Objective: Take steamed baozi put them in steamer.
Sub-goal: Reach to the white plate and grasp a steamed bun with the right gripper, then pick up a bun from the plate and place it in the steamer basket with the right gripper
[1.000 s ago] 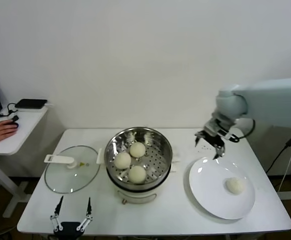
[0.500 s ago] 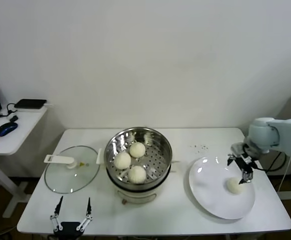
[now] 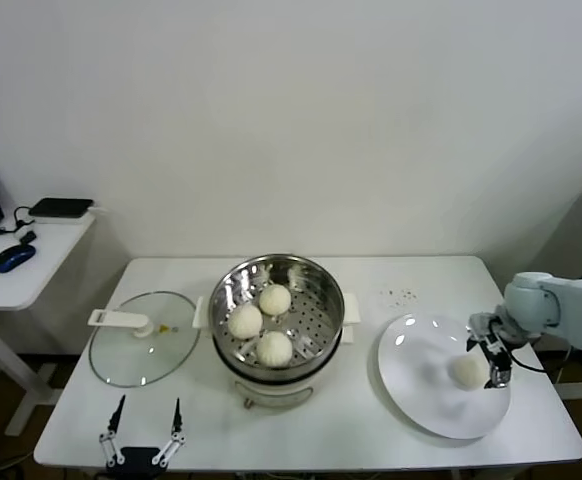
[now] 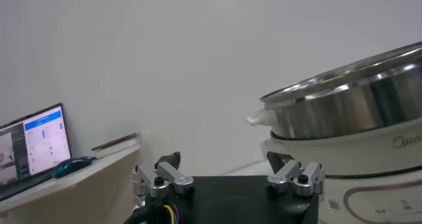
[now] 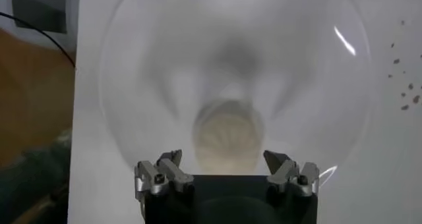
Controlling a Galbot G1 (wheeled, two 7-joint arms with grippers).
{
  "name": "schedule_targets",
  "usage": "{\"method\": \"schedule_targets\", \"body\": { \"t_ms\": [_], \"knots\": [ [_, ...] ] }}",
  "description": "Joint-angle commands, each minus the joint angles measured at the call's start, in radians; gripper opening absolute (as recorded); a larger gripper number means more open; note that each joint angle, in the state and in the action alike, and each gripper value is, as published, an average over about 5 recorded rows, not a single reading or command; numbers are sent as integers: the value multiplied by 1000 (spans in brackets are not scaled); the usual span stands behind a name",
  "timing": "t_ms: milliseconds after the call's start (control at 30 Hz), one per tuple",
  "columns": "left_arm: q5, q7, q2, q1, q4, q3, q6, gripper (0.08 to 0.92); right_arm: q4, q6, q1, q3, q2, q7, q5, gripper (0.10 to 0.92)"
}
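Right gripper point(image 3: 491, 362) low over plate point(image 3: 416, 385), fingers spread, astride baozi point(image 3: 468, 371).

The head camera looks down on the steamer point(image 3: 277, 318) from above, the left wrist camera views it low and side-on, and the right wrist camera hangs close over the plate point(image 5: 132, 100) beside it.
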Motion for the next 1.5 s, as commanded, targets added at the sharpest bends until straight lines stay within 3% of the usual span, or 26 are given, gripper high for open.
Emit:
{"method": "schedule_targets", "body": {
  "t_ms": [33,467,767,1200,1500],
  "knots": [
    [6,-1,-18,0,2,3,-1,823,-83,-3,-145,151,-16,19,-59,823],
    [8,-2,-20,-2,6,1,-4,823,-80,8,-173,187,-15,18,-73,806],
    [17,-3,-23,3,8,7,-11,823,-45,-1,-120,154,-18,13,-45,574],
    [16,0,-20,6,-11,15,-8,823,211,-21,615,-290,111,-47,377,535],
    [3,7,-9,12,-44,9,3,823,273,-65,770,-215,274,-80,602,548]
  ]
}}
